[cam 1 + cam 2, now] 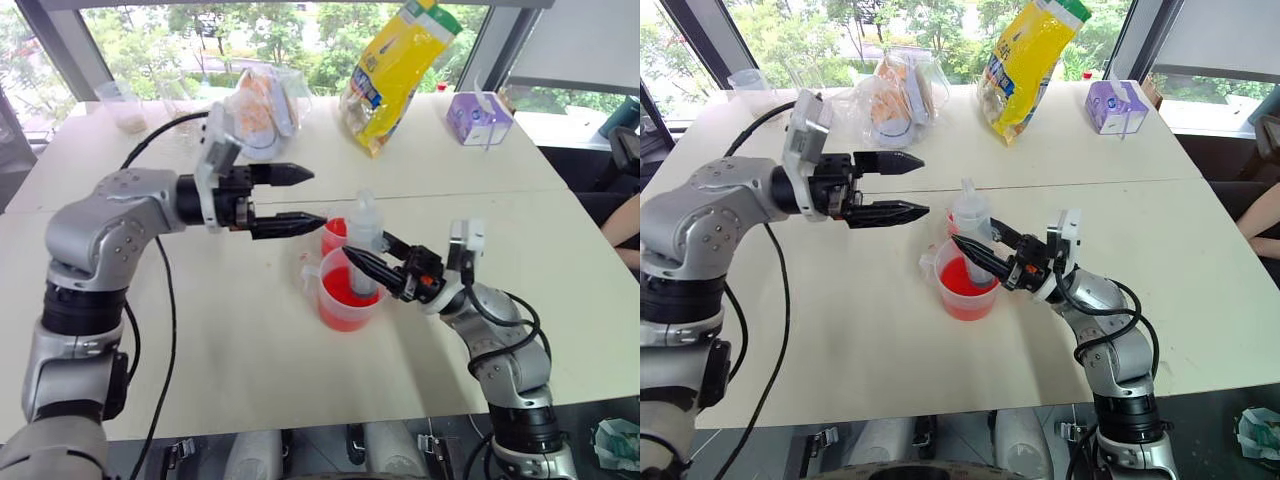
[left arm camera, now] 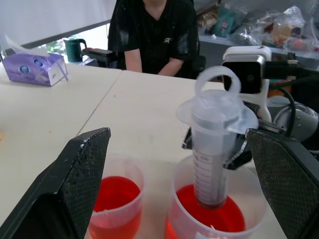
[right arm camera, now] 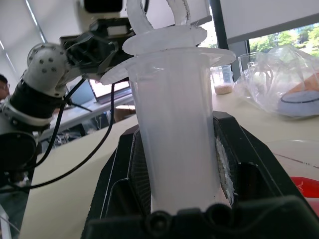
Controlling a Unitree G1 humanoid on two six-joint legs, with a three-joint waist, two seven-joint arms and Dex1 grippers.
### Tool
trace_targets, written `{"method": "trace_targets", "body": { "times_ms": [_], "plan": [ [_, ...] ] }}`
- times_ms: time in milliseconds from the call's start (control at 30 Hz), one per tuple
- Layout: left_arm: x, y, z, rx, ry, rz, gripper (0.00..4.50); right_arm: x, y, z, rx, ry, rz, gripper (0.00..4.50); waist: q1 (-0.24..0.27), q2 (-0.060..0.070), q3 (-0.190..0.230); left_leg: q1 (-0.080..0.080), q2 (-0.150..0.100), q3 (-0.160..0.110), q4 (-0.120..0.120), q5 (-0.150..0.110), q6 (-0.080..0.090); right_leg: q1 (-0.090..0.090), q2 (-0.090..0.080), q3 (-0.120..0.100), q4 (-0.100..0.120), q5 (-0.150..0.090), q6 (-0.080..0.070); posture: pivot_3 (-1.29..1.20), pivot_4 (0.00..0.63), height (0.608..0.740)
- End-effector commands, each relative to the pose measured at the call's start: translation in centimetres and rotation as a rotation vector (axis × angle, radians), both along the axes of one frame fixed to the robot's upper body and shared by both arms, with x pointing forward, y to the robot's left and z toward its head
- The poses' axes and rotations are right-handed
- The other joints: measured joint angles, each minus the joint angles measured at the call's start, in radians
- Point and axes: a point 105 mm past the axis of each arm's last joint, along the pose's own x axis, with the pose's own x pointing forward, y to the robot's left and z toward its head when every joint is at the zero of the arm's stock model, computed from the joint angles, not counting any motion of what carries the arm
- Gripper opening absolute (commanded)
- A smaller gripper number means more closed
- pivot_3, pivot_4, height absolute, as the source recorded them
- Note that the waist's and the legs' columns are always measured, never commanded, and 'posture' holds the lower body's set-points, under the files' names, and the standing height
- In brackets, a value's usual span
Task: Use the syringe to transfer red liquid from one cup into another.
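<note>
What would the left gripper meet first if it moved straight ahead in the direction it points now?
Probably the top of the syringe: the open left gripper points level toward its ring and flange, which the right gripper holds upright in the beaker. Depth is unclear, so it might pass just beside.

silver arms (image 1: pixel 110 225), black pincers (cabled)

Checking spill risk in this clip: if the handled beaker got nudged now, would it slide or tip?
Probably slide, not tip: the beaker looks wide and low, with red liquid weighting its base. The liquid would likely slosh. The syringe standing inside, held by the right end effector, could lever the rim.
</note>
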Motion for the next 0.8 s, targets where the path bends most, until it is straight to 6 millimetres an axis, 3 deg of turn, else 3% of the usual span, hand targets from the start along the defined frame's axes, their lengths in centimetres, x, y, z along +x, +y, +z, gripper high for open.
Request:
{"method": "trace_targets", "body": {
  "times_ms": [33,333,733,800],
  "plan": [
    [0.4,-0.8,0.9,-0.007,-0.061,-0.013,4.5,-0.2,0.4,-0.3,-0.024,-0.013,0.02,1.37,0.0,0.0,0.0,0.0,0.0,0.0,0.0,0.0,0.0,0.0,0.0,0.0,0.0,0.0,0.0,0.0,0.15,0.74],
    [0.1,-2.9,1.3,-0.048,-0.052,-0.116,4.5,-0.6,0.6,-0.2,-0.049,-0.018,0.046,1.37,0.0,0.0,0.0,0.0,0.0,0.0,0.0,0.0,0.0,0.0,0.0,0.0,0.0,0.0,0.0,0.0,0.15,0.74],
    [0.4,-4.2,0.2,-0.065,-0.027,-0.121,4.5,-0.8,0.7,0.6,-0.061,-0.033,0.073,1.37,0.001,0.0,0.0,0.0,0.0,0.0,0.0,0.0,0.0,0.0,0.0,0.0,0.0,0.0,0.0,0.0,0.15,0.74],
    [0.4,-4.3,0.2,-0.073,-0.019,-0.124,3.97,-0.8,0.7,0.7,-0.063,-0.037,0.074,1.37,0.002,0.0,0.0,0.0,0.0,0.0,0.0,0.0,0.0,0.0,0.0,0.0,0.0,0.0,0.0,0.0,0.15,0.74]
  ]
}}
